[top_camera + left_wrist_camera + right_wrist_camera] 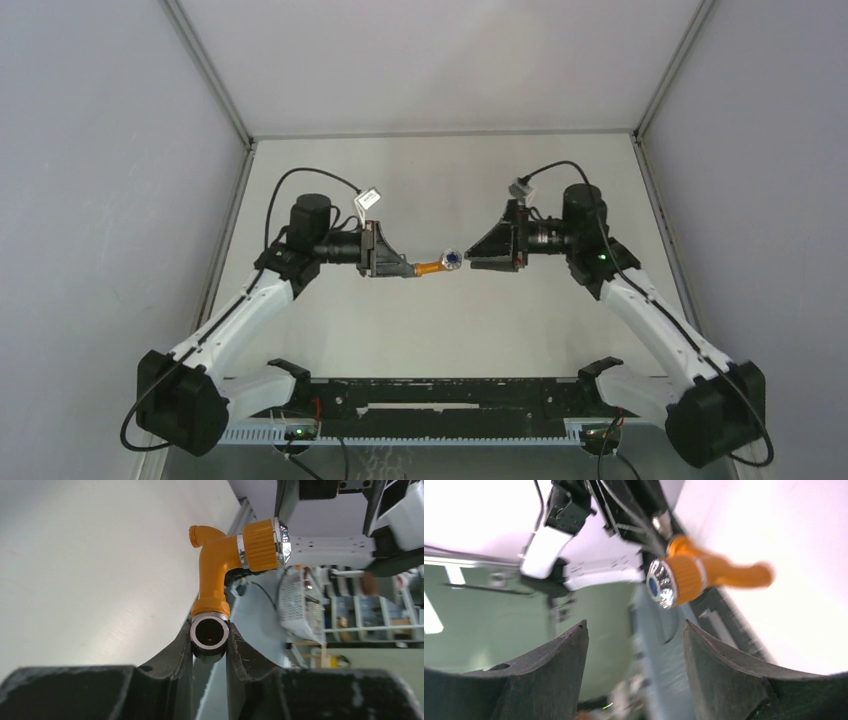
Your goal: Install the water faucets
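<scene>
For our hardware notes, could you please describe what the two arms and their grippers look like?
The left arm and right arm have white links, black joints and a black cable looping above each wrist. The left gripper and right gripper are black, with two wedge-shaped fingers. A green light shows on the right arm.

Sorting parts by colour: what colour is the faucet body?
The faucet body is orange; clearest in left wrist view.

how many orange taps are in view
1. The orange tap is held in mid-air by its metal end in the left gripper, with the open right gripper facing its silvery cap. No other shows, though one could be hidden from view.
</scene>
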Controlling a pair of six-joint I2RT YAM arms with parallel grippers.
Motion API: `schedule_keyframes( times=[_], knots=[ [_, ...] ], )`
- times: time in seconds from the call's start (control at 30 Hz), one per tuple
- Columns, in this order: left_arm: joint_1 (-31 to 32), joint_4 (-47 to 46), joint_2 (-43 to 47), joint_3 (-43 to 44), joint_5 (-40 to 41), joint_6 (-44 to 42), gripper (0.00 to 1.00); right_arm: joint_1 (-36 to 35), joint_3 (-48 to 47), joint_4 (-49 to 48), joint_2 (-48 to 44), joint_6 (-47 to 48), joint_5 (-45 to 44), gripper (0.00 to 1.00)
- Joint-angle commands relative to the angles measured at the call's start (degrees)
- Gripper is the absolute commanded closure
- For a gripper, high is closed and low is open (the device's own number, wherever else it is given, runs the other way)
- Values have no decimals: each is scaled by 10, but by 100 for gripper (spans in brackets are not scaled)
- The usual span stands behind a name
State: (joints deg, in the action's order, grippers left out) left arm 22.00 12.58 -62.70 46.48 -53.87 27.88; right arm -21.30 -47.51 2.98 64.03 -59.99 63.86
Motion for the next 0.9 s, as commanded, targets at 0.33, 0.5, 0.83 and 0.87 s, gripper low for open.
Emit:
schedule_keyframes(
  times=[0.33,0.5,0.83,0.87],
  knots=[
    [-6,-30,-5,84,-195,99,100,-151,126,-95,-270,569,-315,13],
    [-4,-9,-3,90,-204,90,100,-209,127,-133,-236,626,-336,12],
    [-4,11,10,82,-209,64,100,-236,102,-206,-156,592,-303,15],
    [-4,12,10,83,-208,62,100,-235,95,-202,-149,584,-303,20]
  ],
)
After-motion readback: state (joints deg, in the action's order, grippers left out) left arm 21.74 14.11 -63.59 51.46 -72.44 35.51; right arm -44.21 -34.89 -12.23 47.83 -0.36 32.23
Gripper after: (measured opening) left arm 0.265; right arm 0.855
